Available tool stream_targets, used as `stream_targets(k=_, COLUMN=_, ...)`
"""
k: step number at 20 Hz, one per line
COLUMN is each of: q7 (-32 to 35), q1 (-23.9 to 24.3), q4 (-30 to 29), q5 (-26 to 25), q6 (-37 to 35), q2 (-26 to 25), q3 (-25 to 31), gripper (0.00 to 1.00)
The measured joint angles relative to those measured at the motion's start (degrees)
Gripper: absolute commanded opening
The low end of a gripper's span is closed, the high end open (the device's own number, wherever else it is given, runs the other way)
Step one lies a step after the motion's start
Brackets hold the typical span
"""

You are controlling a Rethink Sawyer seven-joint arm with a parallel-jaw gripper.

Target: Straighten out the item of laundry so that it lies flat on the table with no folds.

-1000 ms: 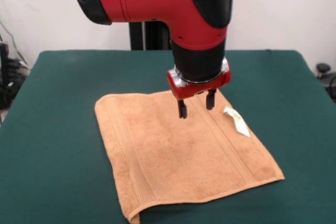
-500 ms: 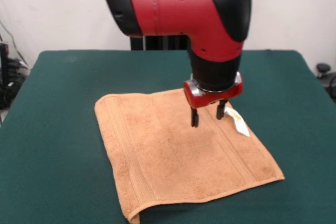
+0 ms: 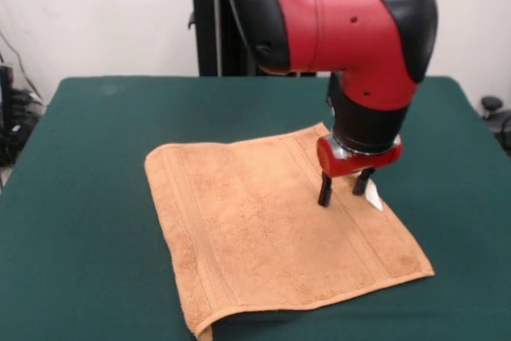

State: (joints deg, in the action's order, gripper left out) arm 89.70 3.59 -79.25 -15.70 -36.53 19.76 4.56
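Note:
The orange-tan towel, the item of laundry [image 3: 271,225], lies spread on the dark green table [image 3: 88,157] in the front view, with band stripes along its left and right sides. Its near-left corner [image 3: 201,330] is curled over in a small fold. A small white tag [image 3: 374,197] sticks out at the right edge. My gripper [image 3: 343,190] hangs open just above the towel's right band, beside the tag, with nothing between its fingers.
The red and black arm [image 3: 343,29] reaches over the table's back right. Dark cables and equipment [image 3: 12,117] sit off the table's left edge, and a black object [image 3: 491,105] sits beyond its right edge.
The arm has swung to the right and the gripper has moved right and lower, from over the towel's far middle to its right edge by the tag. The towel has not moved.

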Motion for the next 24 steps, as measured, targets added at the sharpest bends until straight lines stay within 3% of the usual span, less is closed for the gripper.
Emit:
stream_targets(k=3, q7=2.5, q1=-3.8, q4=1.8, q5=0.6, q6=0.1, q2=-0.9, q3=-3.8, gripper=1.0)
stream_targets(k=11, q7=2.6, q1=-4.1, q4=3.5, q5=4.0, q6=-2.2, q2=-2.2, q3=-5.0, gripper=1.0)
stream_targets(k=21, q7=2.7, q1=5.8, q4=6.6, q5=20.6, q6=-12.4, q2=-5.8, q3=-0.1, gripper=1.0)
stream_targets(k=24, q7=2.7, q1=11.9, q4=7.0, q5=27.8, q6=-16.9, q2=-8.2, q3=3.8, gripper=1.0)
